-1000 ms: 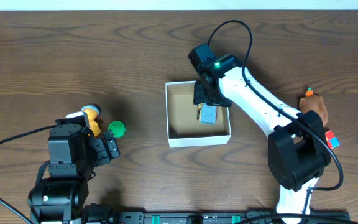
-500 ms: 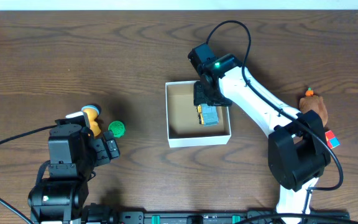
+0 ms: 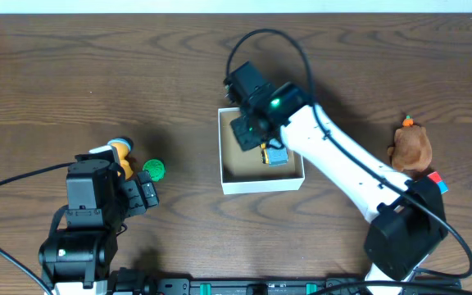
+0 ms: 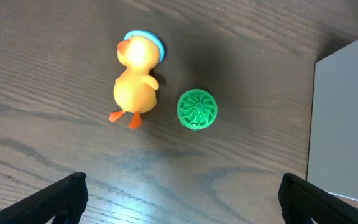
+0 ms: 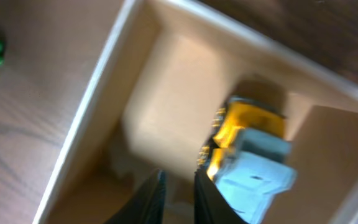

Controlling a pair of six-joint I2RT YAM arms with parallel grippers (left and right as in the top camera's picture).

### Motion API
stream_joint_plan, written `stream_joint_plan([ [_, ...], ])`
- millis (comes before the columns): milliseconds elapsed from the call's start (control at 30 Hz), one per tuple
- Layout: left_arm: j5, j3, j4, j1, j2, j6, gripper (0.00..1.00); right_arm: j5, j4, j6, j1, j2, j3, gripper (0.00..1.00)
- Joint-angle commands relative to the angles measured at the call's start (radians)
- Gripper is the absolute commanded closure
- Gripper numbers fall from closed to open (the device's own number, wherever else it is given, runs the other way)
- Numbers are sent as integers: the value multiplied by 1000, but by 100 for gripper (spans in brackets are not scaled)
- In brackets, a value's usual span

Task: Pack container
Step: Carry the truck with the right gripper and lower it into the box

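Observation:
The container [image 3: 260, 185], a shallow white box with a brown inside, sits mid-table. In it lies a yellow and light-blue toy vehicle [image 3: 274, 154], at the right side. My right gripper [image 3: 248, 131] hovers over the box's back left part. In the right wrist view the right gripper [image 5: 178, 180] is shut on nothing, with the toy vehicle [image 5: 253, 155] just to its right and the container wall [image 5: 95, 109] to its left. My left gripper [image 4: 180, 186] stands wide open above bare table, near a yellow duck [image 4: 135, 81] and a green disc [image 4: 197, 109].
In the overhead view the duck [image 3: 120, 154] and the green disc [image 3: 154, 169] lie left of the box, beside the left gripper [image 3: 142, 197]. A brown plush toy [image 3: 410, 146] and a red-and-blue cube [image 3: 437, 182] lie at the far right.
The right gripper has closed and swung left and up over the box, away from the toy vehicle, which stays in the box. The left arm has not moved.

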Motion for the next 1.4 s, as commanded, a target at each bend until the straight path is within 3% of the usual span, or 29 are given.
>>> stream_joint_plan([
  [0,-8,16,-3,5,8,-10,2,-10,-2,-35,26,27,-3,82],
  [467,-8,16,-3,5,7,-10,2,64,14,81,3,179,-3,83],
  [867,-8,16,-3,5,7,-10,2,133,3,237,-91,195,-3,83],
  [1367,-8,16,-3,5,7,-10,2,125,27,171,-91,195,-3,79],
])
